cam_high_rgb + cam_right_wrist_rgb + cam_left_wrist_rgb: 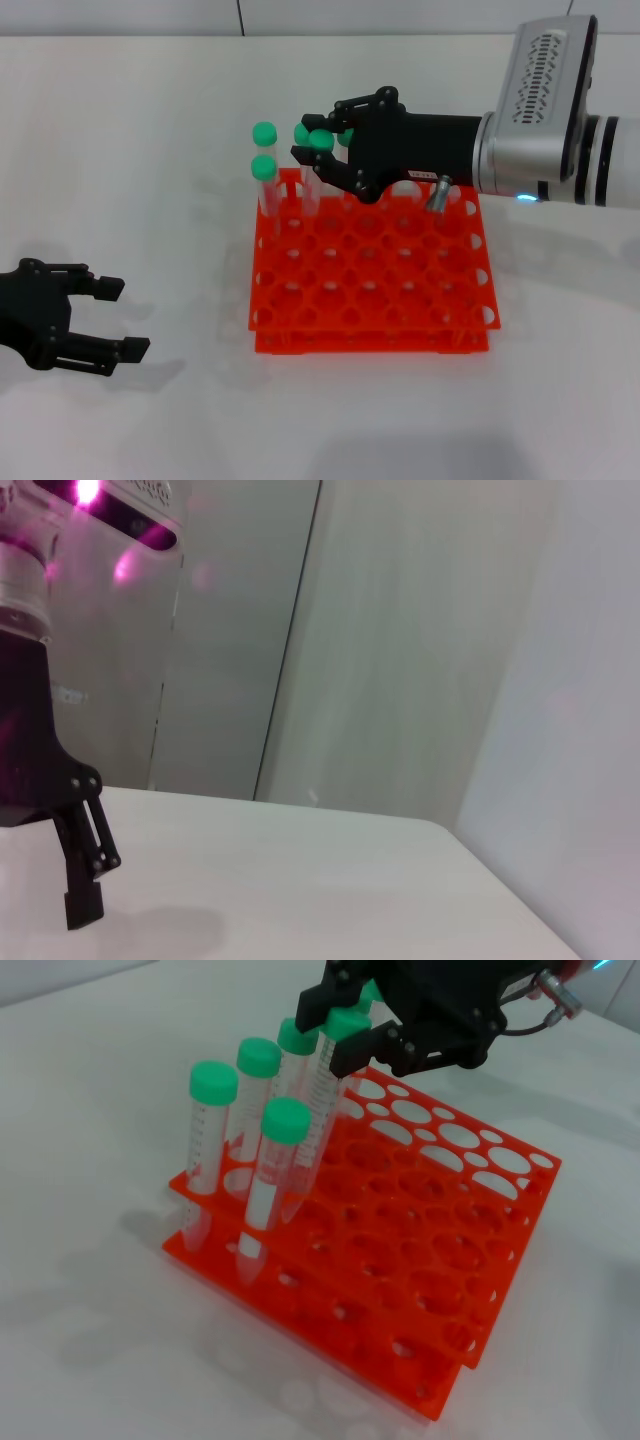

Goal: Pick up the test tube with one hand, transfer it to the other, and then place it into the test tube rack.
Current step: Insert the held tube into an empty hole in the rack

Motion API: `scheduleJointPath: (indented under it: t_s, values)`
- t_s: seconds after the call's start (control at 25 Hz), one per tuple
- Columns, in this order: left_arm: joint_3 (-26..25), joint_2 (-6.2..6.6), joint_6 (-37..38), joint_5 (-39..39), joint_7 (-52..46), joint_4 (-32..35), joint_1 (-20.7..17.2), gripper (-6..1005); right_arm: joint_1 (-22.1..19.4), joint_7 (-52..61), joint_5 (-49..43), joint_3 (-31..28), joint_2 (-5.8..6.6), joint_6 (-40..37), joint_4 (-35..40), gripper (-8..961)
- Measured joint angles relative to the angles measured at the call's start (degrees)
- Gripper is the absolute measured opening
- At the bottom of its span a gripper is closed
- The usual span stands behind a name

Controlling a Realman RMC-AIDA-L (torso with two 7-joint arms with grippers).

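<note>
The orange-red test tube rack (400, 300) sits mid-table, with several green-capped tubes standing in its far-left corner. My right gripper (320, 135), black on a silver vented wrist, reaches in from the right over that corner. It is shut on the test tube (322, 1090) just under its green cap (347, 1023). The tube leans, and its lower end sits in a hole of the rack (480, 1260). My left gripper (128, 318) rests open and empty low at the table's left, well apart from the rack.
Several other capped tubes (212, 1140) (272, 1175) (256, 1070) stand right beside the held one. A silver cable plug (438, 192) hangs under the right wrist above the rack's back row. White table surrounds the rack.
</note>
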State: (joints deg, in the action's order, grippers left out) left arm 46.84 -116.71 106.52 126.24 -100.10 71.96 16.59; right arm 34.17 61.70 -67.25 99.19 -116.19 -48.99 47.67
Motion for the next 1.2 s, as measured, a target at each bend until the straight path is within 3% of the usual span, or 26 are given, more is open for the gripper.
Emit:
scheduleJointPath:
  t_s: [1.2]
  values:
    - [0.01,-0.38,0.00,-0.04,0.03,-0.07,0.02,877,0.10,0.25,0.02,1.36,0.00,1.48,-1.09,279]
